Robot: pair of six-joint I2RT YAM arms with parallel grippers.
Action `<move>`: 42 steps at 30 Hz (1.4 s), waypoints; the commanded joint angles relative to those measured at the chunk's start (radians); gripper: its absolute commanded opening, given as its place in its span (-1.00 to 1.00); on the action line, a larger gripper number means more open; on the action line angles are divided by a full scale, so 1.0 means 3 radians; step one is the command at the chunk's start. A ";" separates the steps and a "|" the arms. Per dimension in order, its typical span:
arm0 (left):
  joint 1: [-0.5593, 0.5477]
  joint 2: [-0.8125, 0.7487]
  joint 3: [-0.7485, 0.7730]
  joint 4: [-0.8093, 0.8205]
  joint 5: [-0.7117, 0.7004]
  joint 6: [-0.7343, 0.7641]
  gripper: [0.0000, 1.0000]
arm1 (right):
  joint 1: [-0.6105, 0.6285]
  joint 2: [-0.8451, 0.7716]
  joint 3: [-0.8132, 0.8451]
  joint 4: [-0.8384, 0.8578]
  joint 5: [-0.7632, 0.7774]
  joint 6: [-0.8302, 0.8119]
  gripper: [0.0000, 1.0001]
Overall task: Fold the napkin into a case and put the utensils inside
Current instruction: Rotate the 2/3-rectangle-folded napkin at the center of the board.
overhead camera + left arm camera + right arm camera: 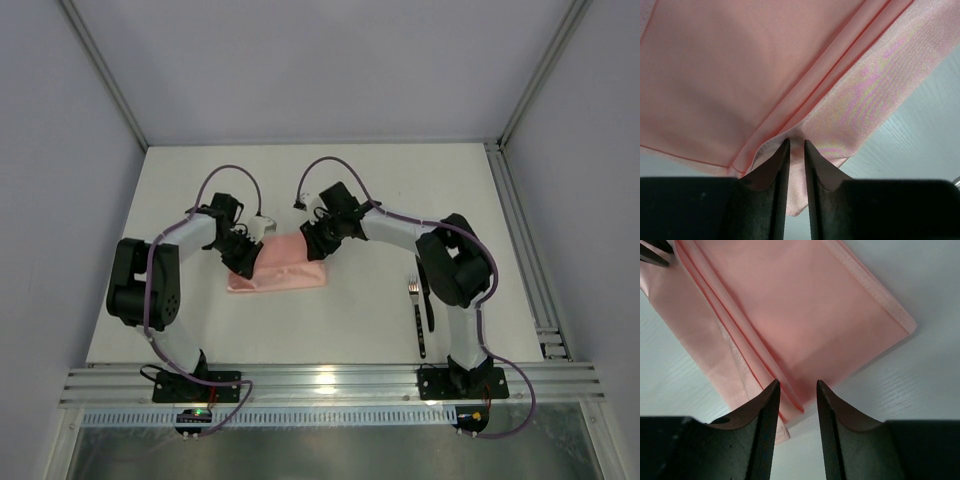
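While both grippers sat at its left and right ends, we noted the napkin (283, 274) folded into a flat layered band mid-way across the table (350, 190). We logged the right gripper (797, 386) with jaws apart, straddling a folded corner edge. The left gripper (796, 145) had jaws a sliver apart with a pucker of cloth between them; pinched or loose, we could not tell. The utensils (419, 322) lay toward the table's right side, well apart from the napkin.

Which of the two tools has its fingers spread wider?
The right tool: clear gap above the napkin. The left tool is nearly shut on a fold.
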 commanded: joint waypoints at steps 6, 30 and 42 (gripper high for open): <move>0.0036 -0.0198 -0.0114 0.0293 -0.0129 0.0048 -0.35 | -0.0018 0.0090 0.0024 -0.0175 -0.0240 -0.0133 -0.37; 0.0082 -0.0230 0.0034 0.0442 -0.0134 0.0605 -0.06 | -0.0090 0.0141 0.0009 -0.0108 -0.0419 -0.0122 -0.92; 0.0194 -0.0030 0.0183 0.0508 -0.0257 0.0605 -0.05 | -0.0090 0.0172 0.0019 -0.0108 -0.0450 -0.0133 -0.93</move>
